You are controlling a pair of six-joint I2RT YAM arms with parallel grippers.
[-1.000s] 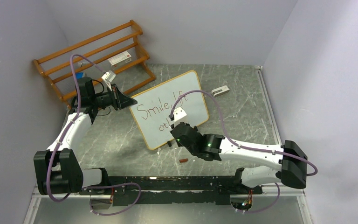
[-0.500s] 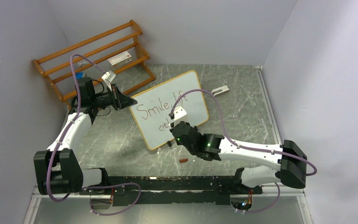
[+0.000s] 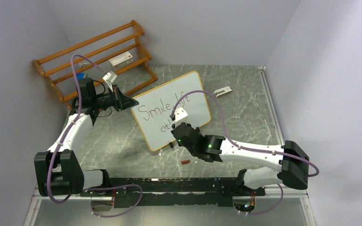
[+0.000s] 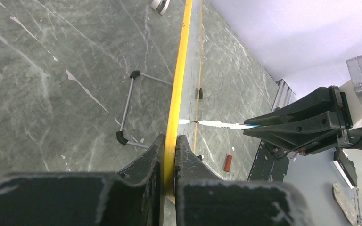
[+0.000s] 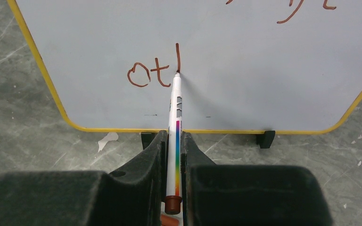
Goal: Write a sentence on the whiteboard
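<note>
The whiteboard (image 3: pixel 194 89) stands tilted on the table, yellow-rimmed, with small black feet. My left gripper (image 3: pixel 134 102) is shut on its left edge (image 4: pixel 179 84), and in the left wrist view the rim runs between the jaws (image 4: pixel 169 139). My right gripper (image 3: pixel 175 133) is shut on a white marker (image 5: pixel 175 122) with a rainbow stripe. Its tip touches the board at the foot of a tall stroke. The sentence (image 3: pixel 162 106) reads "Smile lift" above, and the lower line (image 5: pixel 151 75) reads "ot" plus that stroke.
An orange-brown wooden rack (image 3: pixel 94 52) stands at the back left with a white box (image 3: pixel 121 59) on it. A small pale object (image 3: pixel 222 91) lies right of the board. The brown marker cap (image 3: pixel 185 162) lies on the table near my right arm.
My right gripper and the marker have shifted very slightly against the board's lower line. The left gripper has held still on the board's edge.
</note>
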